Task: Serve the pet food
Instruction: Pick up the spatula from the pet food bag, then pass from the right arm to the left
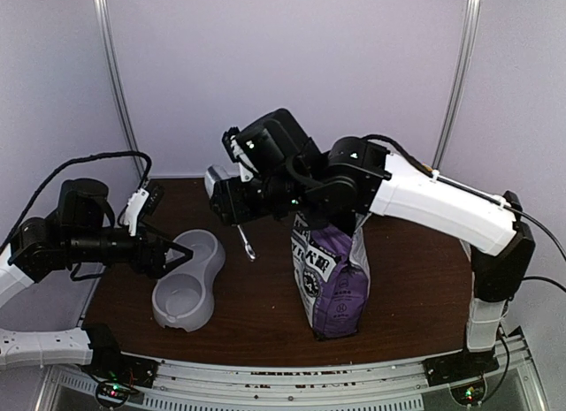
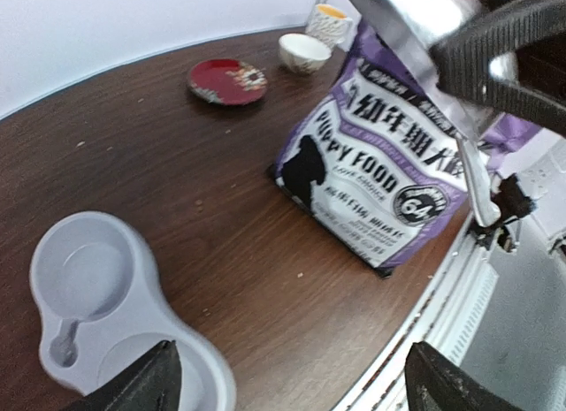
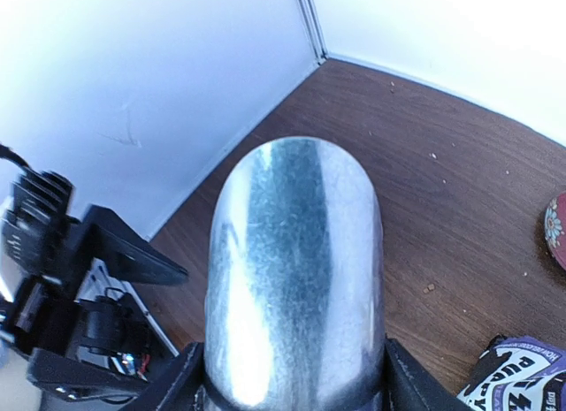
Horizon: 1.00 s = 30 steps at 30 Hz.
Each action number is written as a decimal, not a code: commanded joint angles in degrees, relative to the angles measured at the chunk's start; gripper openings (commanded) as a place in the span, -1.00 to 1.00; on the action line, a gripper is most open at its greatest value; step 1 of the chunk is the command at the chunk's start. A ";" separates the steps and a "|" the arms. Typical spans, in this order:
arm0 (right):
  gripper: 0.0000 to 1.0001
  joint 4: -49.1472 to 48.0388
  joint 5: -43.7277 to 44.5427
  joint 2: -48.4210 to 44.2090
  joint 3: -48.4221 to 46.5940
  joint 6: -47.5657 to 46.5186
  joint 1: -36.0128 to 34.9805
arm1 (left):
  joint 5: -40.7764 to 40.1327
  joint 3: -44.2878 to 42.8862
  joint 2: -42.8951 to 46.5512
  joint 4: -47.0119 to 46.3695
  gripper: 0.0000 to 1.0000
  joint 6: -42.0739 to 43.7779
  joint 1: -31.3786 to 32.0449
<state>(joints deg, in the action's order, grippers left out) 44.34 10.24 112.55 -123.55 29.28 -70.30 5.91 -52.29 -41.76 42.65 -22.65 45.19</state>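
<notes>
My right gripper [image 1: 228,203] is shut on a silver metal scoop [image 3: 296,278] and holds it in the air left of the purple pet food bag [image 1: 334,270]. The scoop's thin handle [image 1: 246,243] hangs down towards the table. Its rounded back faces the right wrist camera, so what is in it is hidden. No heap of pet food shows. My left gripper [image 1: 181,256] is open and empty over the grey double pet bowl [image 1: 190,283], which looks empty in the left wrist view [image 2: 88,287]. The bag [image 2: 380,181] stands upright.
A red plate [image 2: 227,80] and two small cups [image 2: 303,51] sit at the far side of the dark wooden table [image 2: 221,208]. A few stray crumbs lie on the wood. The metal rail [image 1: 292,376] runs along the near edge.
</notes>
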 commanded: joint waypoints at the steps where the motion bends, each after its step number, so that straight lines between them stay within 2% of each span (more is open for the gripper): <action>1: -0.22 -9.17 -2.35 -7.83 3.67 -0.97 0.17 | 14.47 -2.10 -1.46 -11.79 0.80 -2.55 -0.28; 5: -0.21 -16.84 -3.20 -13.66 10.73 -0.90 0.22 | 18.31 -2.30 -2.57 -18.89 0.79 -5.44 -0.28; 9: -0.21 -20.42 -2.49 -17.62 15.23 -0.35 0.21 | 22.04 -3.60 -4.91 -24.03 0.78 -8.13 -0.15; 16: -0.21 -22.18 -3.29 -19.20 16.87 2.13 0.19 | 27.66 -5.10 -9.30 -34.34 0.78 -11.79 2.39; 22: -0.24 -24.39 -6.26 -19.65 17.89 4.42 0.22 | 27.94 -7.08 -14.27 -37.03 0.78 -11.76 7.20; 30: -0.30 -30.42 -9.98 -22.03 22.35 6.56 0.13 | 29.97 -6.03 -17.45 -43.58 0.70 -15.33 8.68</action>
<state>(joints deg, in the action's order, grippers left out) 19.62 2.85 93.93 -103.04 33.89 -70.30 33.91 -57.84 -58.83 6.48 -35.55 53.49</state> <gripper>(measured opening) 0.618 0.873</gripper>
